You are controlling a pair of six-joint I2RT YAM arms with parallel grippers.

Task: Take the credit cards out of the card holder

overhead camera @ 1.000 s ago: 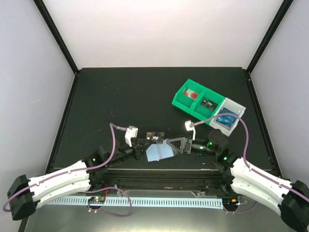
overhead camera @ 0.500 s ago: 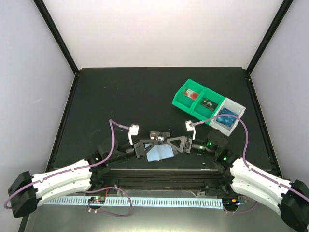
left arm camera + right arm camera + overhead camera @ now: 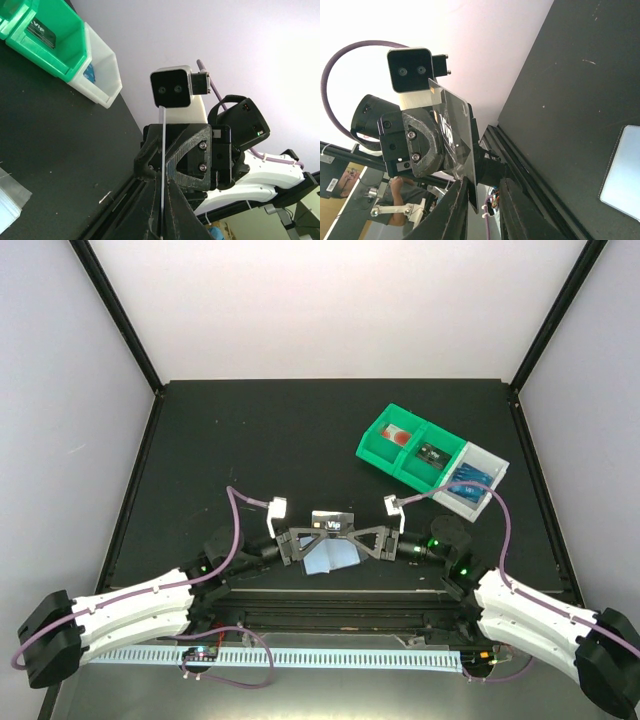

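- Left wrist view: the left hand [image 3: 163,212] is pinched shut on a thin dark card [image 3: 163,145], seen edge-on and rising straight up between its fingers.
- Facing it across the card is the right hand [image 3: 186,165], its dark fingertips [image 3: 172,150] at the card's far side.
- On the right wrist view the same card shows its broad face with white "Vip" lettering. It stands between the right hand's fingers, which are set narrow. Daylight shows between the card and one finger, so whether that hand truly grips cannot be told.
- From above, both hands meet tip to tip over the near middle of the bench [image 3: 250,440], with the card held off the surface between them.
- Directly beneath them the card holder [image 3: 330,558] lies flat on the bench, pale blue-grey.
- Well apart, toward the far right, sits a green-and-white tray [image 3: 380,468]. Bright-blue credit cards [image 3: 468,480] rest in its white end compartment.
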